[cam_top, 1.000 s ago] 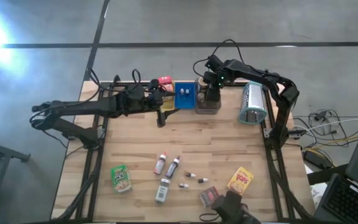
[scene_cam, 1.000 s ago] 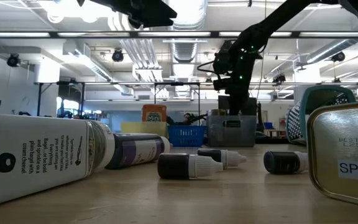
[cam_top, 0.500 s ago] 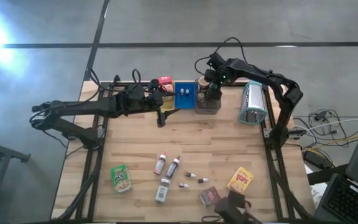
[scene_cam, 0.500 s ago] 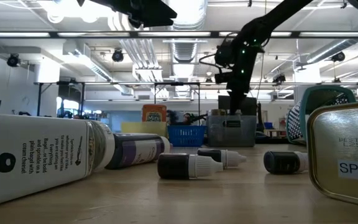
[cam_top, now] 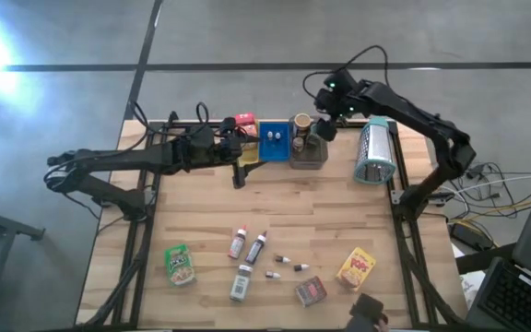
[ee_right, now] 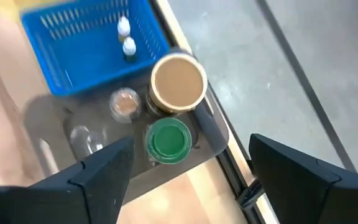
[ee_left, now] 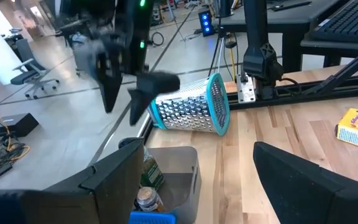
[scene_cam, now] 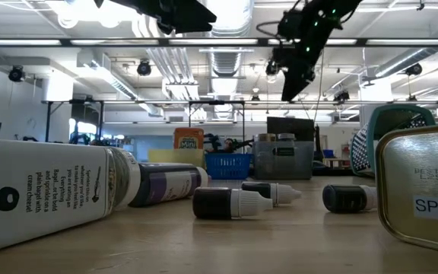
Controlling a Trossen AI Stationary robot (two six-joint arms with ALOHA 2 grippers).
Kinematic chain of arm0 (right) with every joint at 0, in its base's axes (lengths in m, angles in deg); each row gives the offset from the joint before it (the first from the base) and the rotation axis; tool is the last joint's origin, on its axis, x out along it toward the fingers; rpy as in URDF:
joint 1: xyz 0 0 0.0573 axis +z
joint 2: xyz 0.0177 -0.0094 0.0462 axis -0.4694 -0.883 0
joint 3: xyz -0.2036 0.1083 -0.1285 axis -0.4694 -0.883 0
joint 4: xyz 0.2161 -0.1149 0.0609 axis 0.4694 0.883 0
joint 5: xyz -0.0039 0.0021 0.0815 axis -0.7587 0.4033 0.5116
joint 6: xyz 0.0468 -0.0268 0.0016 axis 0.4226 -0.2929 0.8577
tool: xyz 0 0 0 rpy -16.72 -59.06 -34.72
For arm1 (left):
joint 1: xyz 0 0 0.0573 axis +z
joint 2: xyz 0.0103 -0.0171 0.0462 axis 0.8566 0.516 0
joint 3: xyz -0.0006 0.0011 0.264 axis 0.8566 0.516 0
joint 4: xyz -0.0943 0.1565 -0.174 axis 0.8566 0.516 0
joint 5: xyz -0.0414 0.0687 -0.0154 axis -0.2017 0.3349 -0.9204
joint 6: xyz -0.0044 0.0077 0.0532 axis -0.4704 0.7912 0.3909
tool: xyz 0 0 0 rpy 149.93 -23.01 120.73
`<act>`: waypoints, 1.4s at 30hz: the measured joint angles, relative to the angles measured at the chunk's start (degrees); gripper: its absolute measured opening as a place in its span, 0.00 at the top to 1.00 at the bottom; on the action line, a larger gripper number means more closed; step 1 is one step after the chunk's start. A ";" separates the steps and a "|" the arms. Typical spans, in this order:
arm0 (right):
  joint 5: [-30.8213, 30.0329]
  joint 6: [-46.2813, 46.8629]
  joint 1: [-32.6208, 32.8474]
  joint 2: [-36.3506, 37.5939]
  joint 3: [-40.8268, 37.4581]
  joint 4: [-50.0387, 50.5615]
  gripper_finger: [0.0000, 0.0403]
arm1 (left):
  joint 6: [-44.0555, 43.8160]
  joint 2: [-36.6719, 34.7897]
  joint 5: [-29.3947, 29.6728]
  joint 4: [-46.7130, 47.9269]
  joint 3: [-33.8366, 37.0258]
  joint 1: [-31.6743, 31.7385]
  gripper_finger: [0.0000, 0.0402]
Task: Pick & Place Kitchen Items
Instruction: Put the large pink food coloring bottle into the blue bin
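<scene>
Inside grey tray (ee_right: 55, 115): round brown cup (ee_right: 178, 83), green-lidded jar (ee_right: 168, 140).

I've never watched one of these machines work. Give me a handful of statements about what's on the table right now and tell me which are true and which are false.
1. The right gripper hangs open above the grey tray. True.
2. The blue tray holds two tiny vials. True.
3. The metal grater stands upright. False: it lies on its side.
4. The green pouch sits inside the grey tray. False: it lies on the bare table.
5. The right gripper is carrying the brown cup. False: the cup stands in the grey tray.
</scene>
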 joint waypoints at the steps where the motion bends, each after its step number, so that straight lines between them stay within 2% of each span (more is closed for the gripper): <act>1: 0.01 0.99 0.19 1.05 0.00 -0.01 0.25 | 0.00 0.00 0.00 0.01 0.00 -0.01 0.23; 10: 0.09 9.47 2.02 9.35 0.00 -0.03 0.34 | 0.00 0.00 0.00 0.01 0.00 -0.01 0.23; 23: 0.15 11.40 8.42 17.68 0.00 -0.03 0.46 | 1.63 -0.07 1.64 1.25 -0.02 0.01 0.23; 33: 0.12 12.69 15.97 19.96 0.00 0.40 0.55 | -0.63 -1.01 1.66 2.37 -0.15 -0.01 0.23; 42: -0.01 13.08 23.46 20.09 0.00 3.43 0.69 | -1.26 -4.54 1.66 4.47 -0.13 0.01 0.23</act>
